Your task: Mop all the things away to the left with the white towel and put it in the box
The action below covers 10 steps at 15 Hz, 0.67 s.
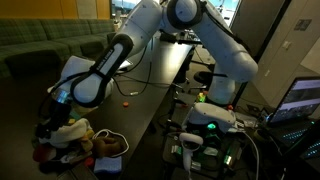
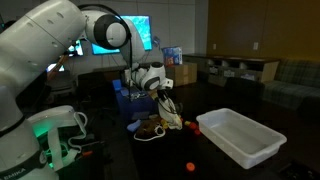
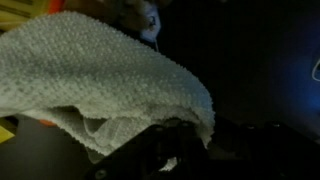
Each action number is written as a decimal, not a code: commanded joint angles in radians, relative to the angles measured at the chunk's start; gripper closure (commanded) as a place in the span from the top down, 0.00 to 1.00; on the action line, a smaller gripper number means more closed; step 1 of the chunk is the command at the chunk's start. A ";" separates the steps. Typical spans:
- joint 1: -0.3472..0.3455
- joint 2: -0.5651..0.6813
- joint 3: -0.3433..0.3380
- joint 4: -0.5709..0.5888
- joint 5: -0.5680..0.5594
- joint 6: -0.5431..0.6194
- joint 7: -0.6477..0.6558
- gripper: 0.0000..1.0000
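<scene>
The white towel (image 3: pixel 100 75) fills the left and middle of the wrist view and hangs from my gripper (image 3: pixel 165 150), whose dark fingers are shut on its lower edge. In both exterior views the gripper (image 1: pixel 62 100) (image 2: pixel 160 85) hangs just above a pile of small things (image 1: pixel 85 142) (image 2: pixel 158 126) on the dark table, with the towel (image 2: pixel 168 106) dangling onto it. The white box (image 2: pixel 240 136) stands open and empty on the table, apart from the pile. A small orange thing (image 2: pixel 190 165) (image 1: pixel 125 103) lies alone on the table.
A white cable (image 1: pixel 115 135) loops beside the pile. The robot base with a green light (image 1: pixel 212 125) (image 2: pixel 50 130) stands at the table. A lit monitor (image 2: pixel 125 35), blue things (image 2: pixel 122 90) and a cardboard box (image 2: pixel 182 73) sit behind the pile. A couch (image 1: pixel 40 50) lies beyond.
</scene>
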 commanded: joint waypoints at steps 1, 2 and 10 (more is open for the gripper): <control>-0.197 -0.118 0.187 -0.111 0.045 -0.069 -0.149 0.06; -0.253 -0.142 0.230 -0.135 0.061 -0.093 -0.184 0.06; -0.722 -0.381 0.444 -0.389 0.329 -0.174 -0.458 0.06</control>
